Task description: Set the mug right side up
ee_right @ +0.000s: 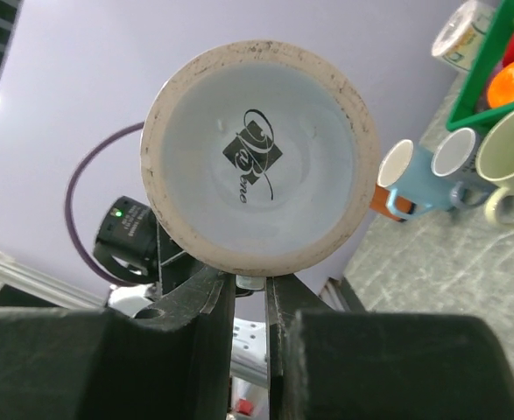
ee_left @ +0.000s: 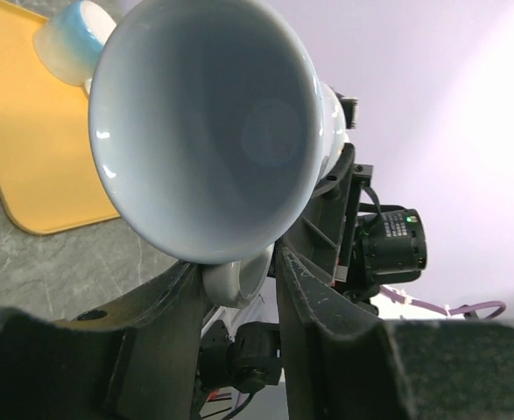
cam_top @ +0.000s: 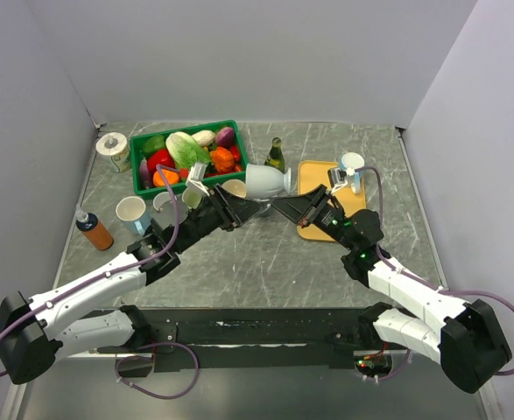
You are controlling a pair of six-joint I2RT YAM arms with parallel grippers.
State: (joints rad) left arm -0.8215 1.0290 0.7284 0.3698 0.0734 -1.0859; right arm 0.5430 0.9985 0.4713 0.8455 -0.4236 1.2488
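Grey table [cam_top: 257,254], mug [cam_top: 265,180] axis horizontal, mouth leftward

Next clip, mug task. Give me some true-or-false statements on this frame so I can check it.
The white mug stands upright. False: it lies on its side between the left claw and the right claw.
The left wrist view looks into the mug's mouth. True.
The green crate holds vegetables. True.
The yellow tray is bare. False: a small cup sits at its far corner.
The right claw is wide open. False: it is shut, at the mug's lower edge.
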